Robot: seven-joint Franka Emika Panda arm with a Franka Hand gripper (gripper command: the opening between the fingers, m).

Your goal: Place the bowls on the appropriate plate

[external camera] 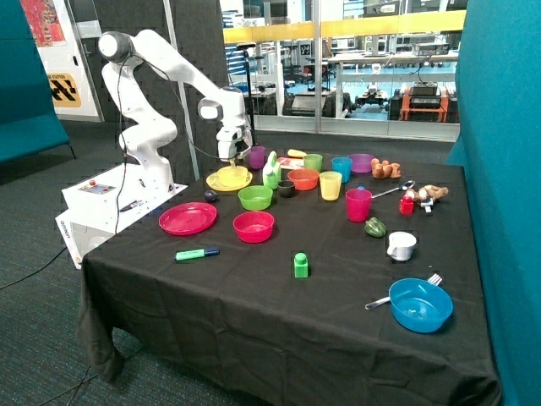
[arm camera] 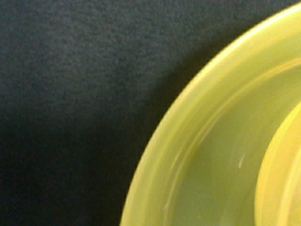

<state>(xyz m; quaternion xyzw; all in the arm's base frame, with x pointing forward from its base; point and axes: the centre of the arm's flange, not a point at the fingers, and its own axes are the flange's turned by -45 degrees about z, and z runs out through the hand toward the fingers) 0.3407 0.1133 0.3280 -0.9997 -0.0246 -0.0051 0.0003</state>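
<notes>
On the black-clothed tabletop [external camera: 254, 313], the yellow plate [external camera: 221, 183] serves as landmark: the yellow bowl [external camera: 234, 176] sits on it, and the tool [external camera: 229, 157] hangs directly above that bowl, close to its rim. The tool is partly spread; whether it is gripping anything cannot be told. The wrist view shows only the yellow plate's rim [arm camera: 188, 122], an edge of the yellow bowl [arm camera: 282, 179] and dark cloth beside it. The red-pink bowl [external camera: 254, 226] rests on the cloth, well apart from the yellow plate, toward the front edge; the red-pink plate [external camera: 188, 218] lies just beside it, not under it. The lime-green bowl [external camera: 255, 197] stands near the yellow plate.
</notes>
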